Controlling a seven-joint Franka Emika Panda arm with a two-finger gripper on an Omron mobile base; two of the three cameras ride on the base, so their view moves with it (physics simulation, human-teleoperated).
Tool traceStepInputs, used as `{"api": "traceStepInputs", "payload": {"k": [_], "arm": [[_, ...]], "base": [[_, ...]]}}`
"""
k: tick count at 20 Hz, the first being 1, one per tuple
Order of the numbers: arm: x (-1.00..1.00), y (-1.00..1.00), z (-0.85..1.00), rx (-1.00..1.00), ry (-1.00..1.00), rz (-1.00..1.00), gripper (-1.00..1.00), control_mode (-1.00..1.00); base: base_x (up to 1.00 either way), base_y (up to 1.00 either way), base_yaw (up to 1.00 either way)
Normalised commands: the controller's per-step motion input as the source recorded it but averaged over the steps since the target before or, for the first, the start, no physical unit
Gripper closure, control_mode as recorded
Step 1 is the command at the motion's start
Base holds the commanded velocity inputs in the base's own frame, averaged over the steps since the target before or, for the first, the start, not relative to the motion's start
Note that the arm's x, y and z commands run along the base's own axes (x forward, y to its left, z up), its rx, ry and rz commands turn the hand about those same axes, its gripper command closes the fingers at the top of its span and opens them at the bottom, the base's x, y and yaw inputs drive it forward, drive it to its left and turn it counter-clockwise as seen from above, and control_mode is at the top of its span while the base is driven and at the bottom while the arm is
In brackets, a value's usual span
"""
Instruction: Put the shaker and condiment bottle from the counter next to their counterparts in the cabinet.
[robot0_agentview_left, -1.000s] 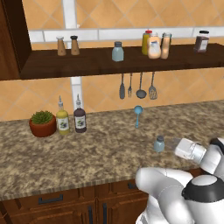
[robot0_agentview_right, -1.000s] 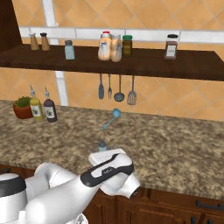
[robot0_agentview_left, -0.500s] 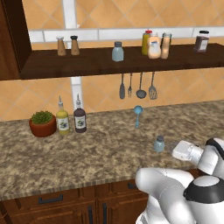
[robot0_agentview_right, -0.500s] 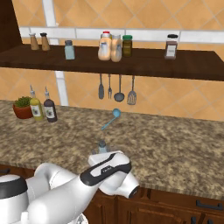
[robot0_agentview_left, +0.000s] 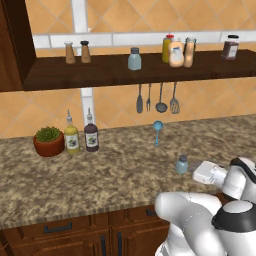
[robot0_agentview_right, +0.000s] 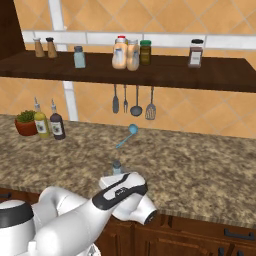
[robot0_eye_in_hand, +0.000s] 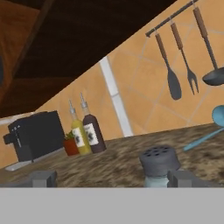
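the small blue-grey shaker (robot0_agentview_left: 182, 164) stands upright on the speckled counter (robot0_agentview_left: 100, 175), near its front edge and below a blue spoon (robot0_agentview_left: 157, 131). the robot's fingers (robot0_eye_in_hand: 111, 178) are spread wide, level with the shaker's perforated cap, one tip just beside it, not gripping it. the matching shaker (robot0_agentview_left: 134, 58) sits on the cabinet (robot0_agentview_left: 125, 72) shelf.

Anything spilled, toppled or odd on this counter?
Nothing spilled or toppled. The shaker stands upright on the counter, as do the two bottles beside the plant pot. A blue ladle lies flat near the wall.
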Motion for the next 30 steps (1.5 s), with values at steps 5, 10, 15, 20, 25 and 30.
{"api": "traceStepInputs", "payload": {"k": [5, 10, 15, 20, 25, 30], "arm": [[0.17, 0.15, -0.08, -0.04, 0.00, -0.01, -1.00, -1.00], [0.06, 0.03, -0.06, -0.01, 0.00, -0.01, -1.00, -1.00], [0.08, 0.00, -0.09, 0.00, 0.01, -0.07, -1.00, -1.00], [0.06, 0.00, -0.12, 0.00, 0.00, -0.08, -1.00, -1.00], [0.10, 0.00, -0.17, -0.02, 0.00, -0.09, -1.00, -1.00], [0.14, 0.05, -0.20, -0.05, 0.00, -0.07, -1.00, -1.00]], "base": [[0.00, 0.00, 0.00], [0.00, 0.00, 0.00], [0.00, 0.00, 0.00], [0.00, 0.00, 0.00], [0.00, 0.00, 0.00], [0.00, 0.00, 0.00]]}}
